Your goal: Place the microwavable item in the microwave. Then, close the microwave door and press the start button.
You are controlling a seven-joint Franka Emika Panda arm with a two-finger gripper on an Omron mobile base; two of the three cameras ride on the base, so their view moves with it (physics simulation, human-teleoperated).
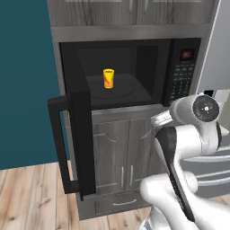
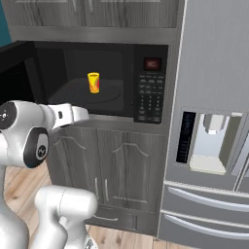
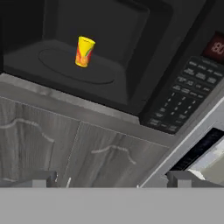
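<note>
Now arm folded low before the cabinets, claw (image 3: pixel 112 179) released and empty, yellow cup (image 1: pixel 108 78) upright inside microwave (image 1: pixel 134 67), door (image 1: pixel 81 139) open

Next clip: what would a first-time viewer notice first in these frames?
The small yellow cup stands upright on the turntable inside the black microwave, bright against the dark cavity. The microwave door hangs wide open on the left, its long bar handle sticking out toward the room. Beyond that, the white robot arm fills the foreground below the microwave, and a steel fridge with a dispenser stands to the right.
</note>
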